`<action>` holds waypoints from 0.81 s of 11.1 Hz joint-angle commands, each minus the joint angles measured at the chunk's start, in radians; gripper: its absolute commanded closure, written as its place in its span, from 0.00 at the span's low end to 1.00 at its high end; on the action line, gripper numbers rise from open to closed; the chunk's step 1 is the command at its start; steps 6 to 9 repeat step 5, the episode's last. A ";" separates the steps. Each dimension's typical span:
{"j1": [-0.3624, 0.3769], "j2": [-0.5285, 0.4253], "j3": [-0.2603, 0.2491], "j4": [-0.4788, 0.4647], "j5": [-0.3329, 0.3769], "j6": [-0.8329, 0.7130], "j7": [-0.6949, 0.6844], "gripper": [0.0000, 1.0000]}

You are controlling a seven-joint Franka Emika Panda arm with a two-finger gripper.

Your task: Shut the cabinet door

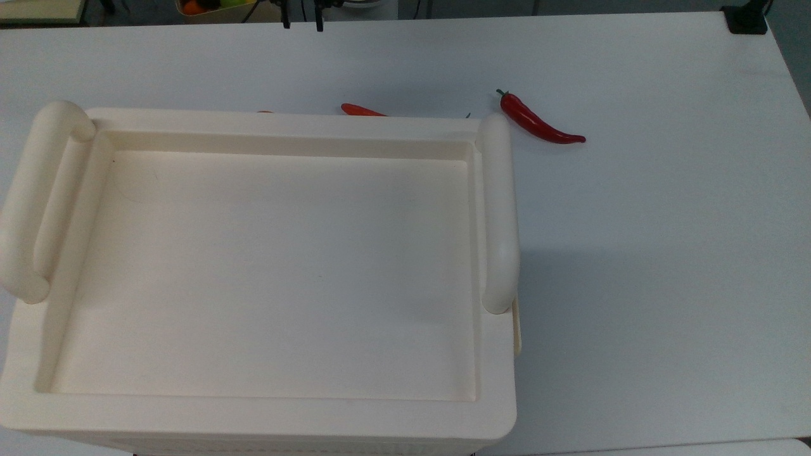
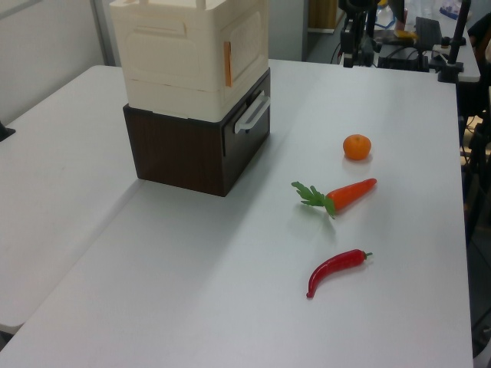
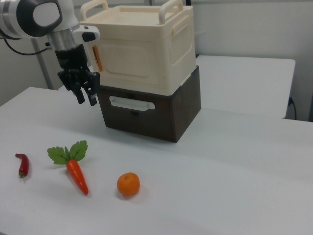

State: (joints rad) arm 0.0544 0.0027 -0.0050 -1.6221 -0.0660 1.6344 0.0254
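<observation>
Seemingly finished, with the thin flat cream plastic cabinet door (image 3: 134, 58) flush in the large cream-white plastic cabinet (image 3: 178, 44) front.
Nothing evidently left; black two-finger tool (image 3: 84, 98) parted, empty, near the door's edge on the right view's left.

The Franka arm's white wrist points straight down in the right view, its black gripper (image 3: 86, 100) hanging free in the air with the two fingers (image 3: 92, 95) spread a little apart (nothing held between them).
</observation>
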 commanded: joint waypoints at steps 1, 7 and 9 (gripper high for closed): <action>-0.002 -0.026 -0.006 -0.030 -0.015 0.001 -0.019 0.00; -0.007 -0.026 -0.006 -0.027 -0.015 0.001 -0.018 0.00; -0.007 -0.026 -0.006 -0.027 -0.015 0.001 -0.018 0.00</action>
